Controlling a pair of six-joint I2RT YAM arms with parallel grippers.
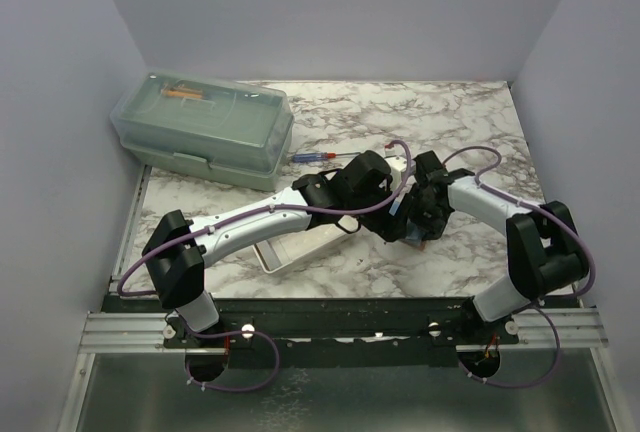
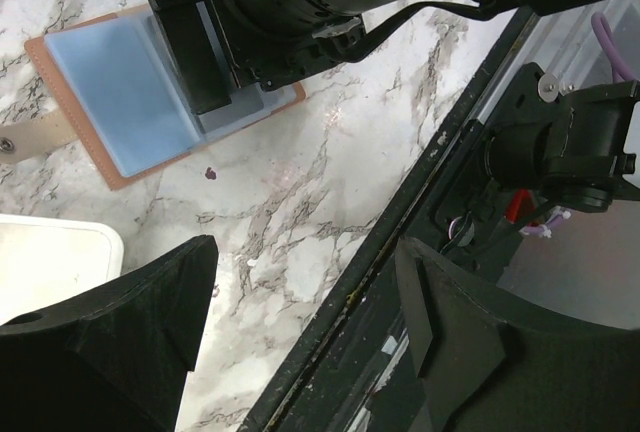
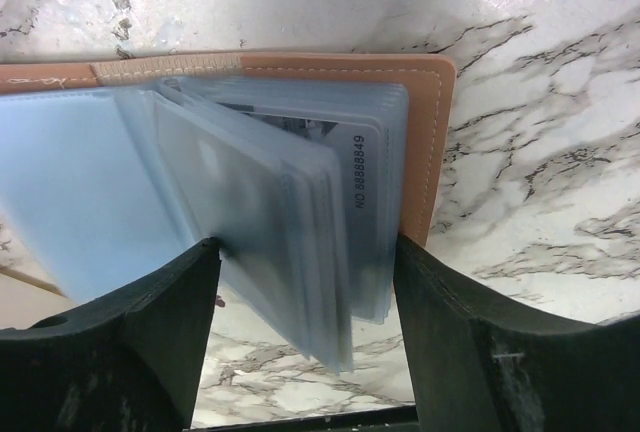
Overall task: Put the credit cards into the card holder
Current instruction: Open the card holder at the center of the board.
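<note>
**Q:** What is being shown in the middle of the right wrist view?

**A:** The card holder [image 3: 432, 122] is being shown lying open on the marble surface [image 3: 540, 202], with its clear sleeves [image 3: 250, 222] fanning upward. One of the credit cards [image 3: 358, 157], with a number printed along its edge, is being carried in a sleeve toward 3 o'clock of the pack.

**Q:** How are the jaws being held?

**A:** The jaws of the right gripper [image 3: 302, 247] are being held spread wide on either side of the sleeves, and no pinch on them is being seen. The jaws of the left gripper [image 2: 305, 244] are also being held wide apart, with nothing between them. In the left wrist view the card holder is lying toward 10 o'clock and the white tray [image 2: 50, 252] toward 9 o'clock.

**Q:** How is the handling being judged?

**A:** The credit cards are being judged light, stiff and slippery, and best taken by a short edge. The sleeves are being judged limp and springy, and likely to close unless a mouth is being pressed open. The card holder itself is being judged pliable and apt to slide.
</note>
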